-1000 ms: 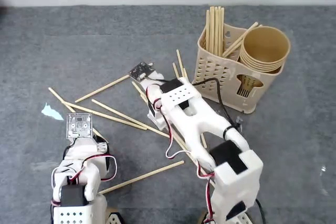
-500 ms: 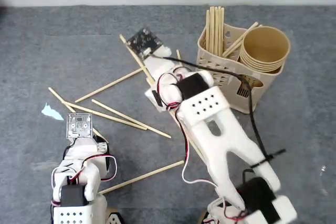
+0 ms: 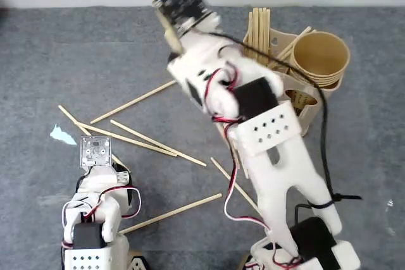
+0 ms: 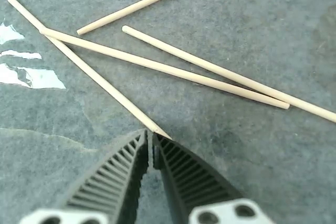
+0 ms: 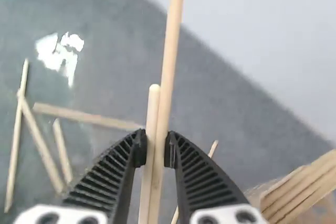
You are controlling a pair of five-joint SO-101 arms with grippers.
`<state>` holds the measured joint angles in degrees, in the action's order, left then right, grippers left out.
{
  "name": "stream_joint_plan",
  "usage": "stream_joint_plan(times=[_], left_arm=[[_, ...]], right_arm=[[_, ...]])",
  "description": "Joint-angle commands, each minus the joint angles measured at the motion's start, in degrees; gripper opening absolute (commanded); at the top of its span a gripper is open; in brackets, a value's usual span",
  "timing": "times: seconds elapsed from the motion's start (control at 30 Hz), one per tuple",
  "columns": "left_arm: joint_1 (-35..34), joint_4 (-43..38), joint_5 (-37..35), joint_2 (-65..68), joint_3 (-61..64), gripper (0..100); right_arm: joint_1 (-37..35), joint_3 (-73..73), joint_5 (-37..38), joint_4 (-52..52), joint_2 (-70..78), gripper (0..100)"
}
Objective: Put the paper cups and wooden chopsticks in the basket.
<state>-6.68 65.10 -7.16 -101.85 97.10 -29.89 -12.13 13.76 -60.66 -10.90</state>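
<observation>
Right end effector (image 5: pixel 155 148) clamped on chopstick pair (image 5: pixel 172 51), apparently two sticks, tips pointing up off table (image 3: pixel 50 49). Basket (image 3: pixel 311 110) just beside it, paper cups (image 3: pixel 319 55) stacked inside. Left end effector (image 4: pixel 152 148) fingers together, gripping nothing, loose chopsticks (image 4: pixel 157 65) just ahead of its tip.

Far right: basket (image 3: pixel 305 110), paper cups (image 3: pixel 321 61) and chopsticks (image 3: pixel 259 30) in it; loose chopsticks (image 3: pixel 136 138) on table (image 3: pixel 76 49) left of it.

Pale tan wooden chopsticks (image 3: pixel 171 214), kraft-brown paper cups (image 3: pixel 319 58), beige basket (image 3: pixel 302 110) with a grid of slots, speckled dark grey mat (image 3: pixel 50 61), white arms (image 3: pixel 278 169), tiny light-blue scrap (image 3: pixel 61 135).
</observation>
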Motion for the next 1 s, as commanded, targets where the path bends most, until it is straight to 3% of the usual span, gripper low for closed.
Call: stream_joint_plan(times=[0.0,0.53,0.97], left_arm=[[-0.18,-0.97,0.44,0.18,-0.48,2],[-0.18,-0.97,0.44,0.18,-0.48,2],[-0.18,-0.88,0.44,0.18,-0.48,2]], right_arm=[[4.00,-5.36,0.35,6.37,-3.12,0.8],[17.98,-5.54,-3.08,32.13,-3.03,0.8],[20.88,-1.85,-3.08,35.47,-1.63,0.8]])
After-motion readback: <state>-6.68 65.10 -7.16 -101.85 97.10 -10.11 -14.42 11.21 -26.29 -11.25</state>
